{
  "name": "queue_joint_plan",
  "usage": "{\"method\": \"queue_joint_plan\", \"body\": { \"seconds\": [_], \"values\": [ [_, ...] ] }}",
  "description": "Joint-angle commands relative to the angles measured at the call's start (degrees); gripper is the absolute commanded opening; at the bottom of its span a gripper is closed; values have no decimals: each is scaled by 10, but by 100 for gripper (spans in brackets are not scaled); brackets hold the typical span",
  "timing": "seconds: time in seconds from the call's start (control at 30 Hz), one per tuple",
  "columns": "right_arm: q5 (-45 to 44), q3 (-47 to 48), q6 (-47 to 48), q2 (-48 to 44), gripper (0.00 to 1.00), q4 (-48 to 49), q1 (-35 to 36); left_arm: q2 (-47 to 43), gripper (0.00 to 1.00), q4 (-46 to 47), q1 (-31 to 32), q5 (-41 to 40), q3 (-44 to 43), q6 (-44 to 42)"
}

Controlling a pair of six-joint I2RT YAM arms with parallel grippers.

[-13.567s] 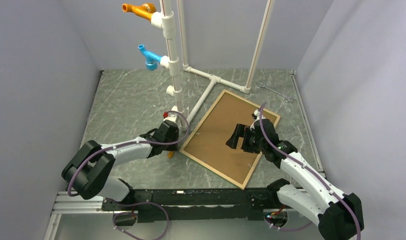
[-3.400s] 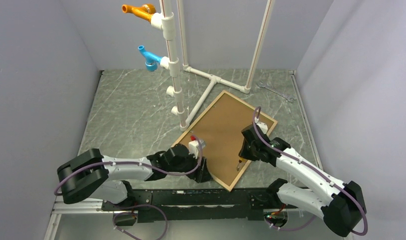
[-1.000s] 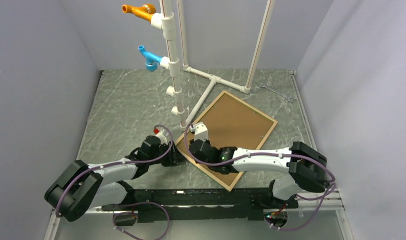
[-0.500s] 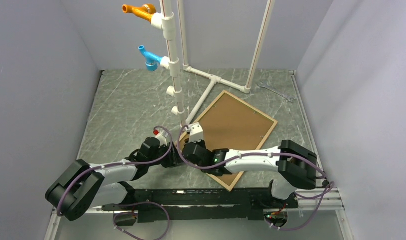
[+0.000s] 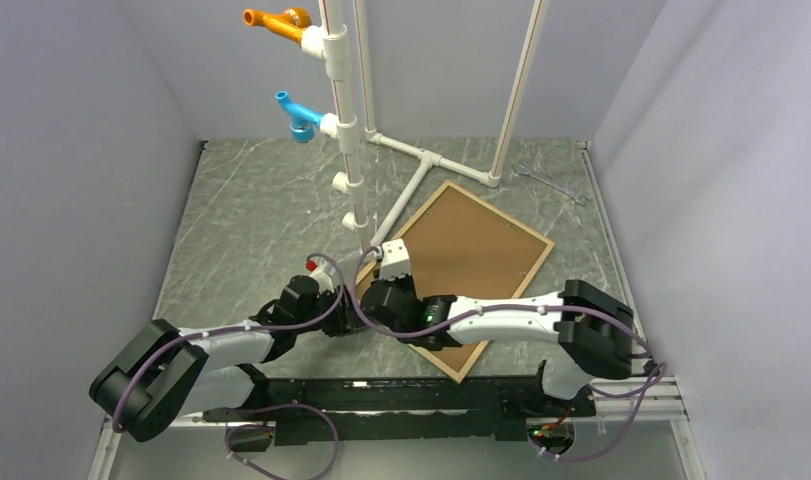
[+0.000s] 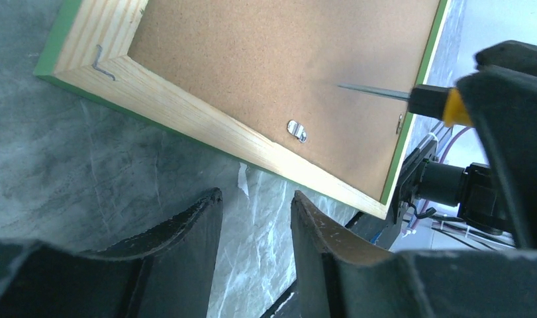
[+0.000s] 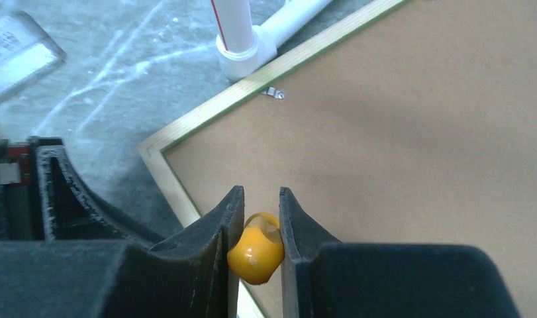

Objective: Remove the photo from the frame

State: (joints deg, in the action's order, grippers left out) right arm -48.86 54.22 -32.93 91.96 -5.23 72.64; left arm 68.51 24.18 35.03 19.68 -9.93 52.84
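The frame (image 5: 508, 308) lies face down on the table, its wooden back rails (image 6: 206, 136) edged in green. A brown backing board (image 5: 471, 255) fills it, and the photo is hidden beneath. A small metal clip (image 6: 296, 130) sits at the near rail. My right gripper (image 7: 261, 199) is shut on a yellow-handled screwdriver (image 7: 255, 248) over the frame's left corner, its thin shaft (image 6: 371, 89) lying low above the board. My left gripper (image 6: 255, 205) stands open and empty over the table just outside that rail.
A white pipe stand (image 5: 346, 120) with an orange fitting (image 5: 276, 20) and a blue fitting (image 5: 296, 112) rises behind the frame, one foot (image 7: 242, 40) touching its far-left rail. A wrench (image 5: 551, 183) lies at the back right. Grey walls close in three sides.
In the last second the right gripper with the screwdriver has shifted slightly left, closer to the frame's left corner. The left arm has stayed put.
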Motion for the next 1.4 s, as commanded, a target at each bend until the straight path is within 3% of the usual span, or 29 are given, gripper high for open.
{"method": "queue_joint_plan", "body": {
  "seconds": [0.0,0.1,0.23,0.53,1.37],
  "values": [
    [42,-35,21,-77,0,77,-23,-8,50,15,3,8,5,0],
    [97,-75,6,-114,0,120,-64,-29,57,21,3,7,10,3],
    [229,-125,-35,-147,0,189,-161,-70,60,-38,3,-12,-1,-15],
    [435,-97,-40,-81,0,250,-320,-115,67,-172,-15,-51,-49,-75],
    [593,-7,-67,132,0,367,-396,-24,64,-63,-44,12,-52,-51]
  ]
}}
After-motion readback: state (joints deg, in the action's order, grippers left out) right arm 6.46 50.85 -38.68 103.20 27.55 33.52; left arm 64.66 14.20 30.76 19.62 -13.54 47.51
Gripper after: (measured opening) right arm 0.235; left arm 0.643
